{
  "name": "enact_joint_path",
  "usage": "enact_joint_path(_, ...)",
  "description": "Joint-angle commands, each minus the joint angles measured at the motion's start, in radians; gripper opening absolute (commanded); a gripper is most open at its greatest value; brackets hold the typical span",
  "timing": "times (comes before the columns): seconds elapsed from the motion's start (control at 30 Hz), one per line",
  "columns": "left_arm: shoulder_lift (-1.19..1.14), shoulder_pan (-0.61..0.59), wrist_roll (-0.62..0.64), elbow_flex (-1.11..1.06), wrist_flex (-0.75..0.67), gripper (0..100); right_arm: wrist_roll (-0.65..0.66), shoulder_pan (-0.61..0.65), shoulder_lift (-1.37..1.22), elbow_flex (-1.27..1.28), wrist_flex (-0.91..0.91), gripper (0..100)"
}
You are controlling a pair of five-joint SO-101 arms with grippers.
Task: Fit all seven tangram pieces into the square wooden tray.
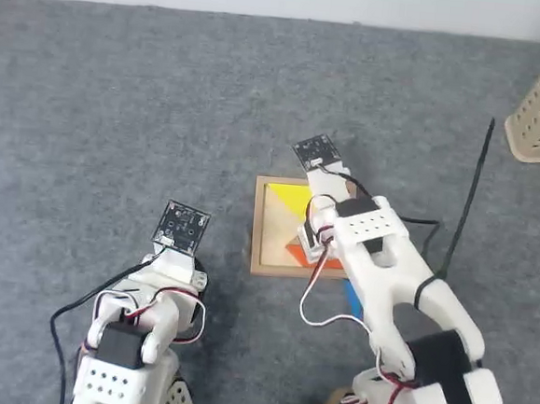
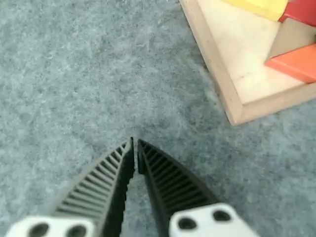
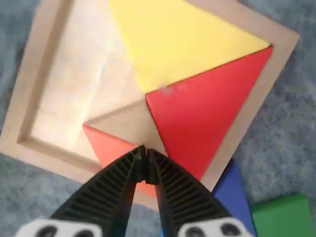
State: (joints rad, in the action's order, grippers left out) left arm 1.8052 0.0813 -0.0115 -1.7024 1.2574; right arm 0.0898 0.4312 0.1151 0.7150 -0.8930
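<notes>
From above, the square wooden tray lay on the grey carpet. The right arm reached over it, and the left arm stood aside.

In the left wrist view, the left gripper had its jaws closed together with nothing between them. It was over bare carpet, near a corner of the tray.

In the right wrist view, the right gripper was also closed and empty, with its tips above the orange piece. The yellow triangle and the red triangle lay flat inside the tray. A blue piece and a green piece lay outside, beside the rim. In my judgement, a push with closed tips could tilt the orange piece against the red triangle or jam it at the rim.
</notes>
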Motion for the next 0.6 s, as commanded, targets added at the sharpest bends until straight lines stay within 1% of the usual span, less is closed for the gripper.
enact_joint_path(0.0, 0.020, -0.003, 0.008, 0.018, 0.006, 1, 0.012, -0.025, 0.093, -0.003, -0.018, 0.6)
enact_joint_path(0.13, 0.020, -0.003, 0.008, 0.018, 0.006, 1, 0.011, -0.031, 0.177, -0.003, -0.018, 0.6)
enact_joint_path(0.2, 0.020, -0.003, 0.008, 0.018, 0.006, 1, 0.011, -0.062, 0.245, -0.003, -0.061, 0.6)
enact_joint_path(0.33, 0.020, -0.003, 0.008, 0.018, 0.006, 1, 0.026, -0.211, 0.384, -0.011, -0.191, 0.6)
enact_joint_path(0.4, 0.020, -0.003, 0.008, 0.018, 0.006, 1, 0.114, -0.302, 0.410, -0.011, -0.246, 0.6)
enact_joint_path(0.47, 0.020, -0.003, 0.008, 0.018, 0.006, 1, 0.244, -0.374, 0.403, -0.011, -0.300, 0.8)
enact_joint_path(0.5, 0.020, -0.003, 0.008, 0.018, 0.006, 1, 0.293, -0.403, 0.389, -0.011, -0.329, 2.0)
enact_joint_path(0.57, 0.020, -0.003, 0.008, 0.018, 0.006, 1, 0.370, -0.426, 0.340, -0.009, -0.371, 8.2)
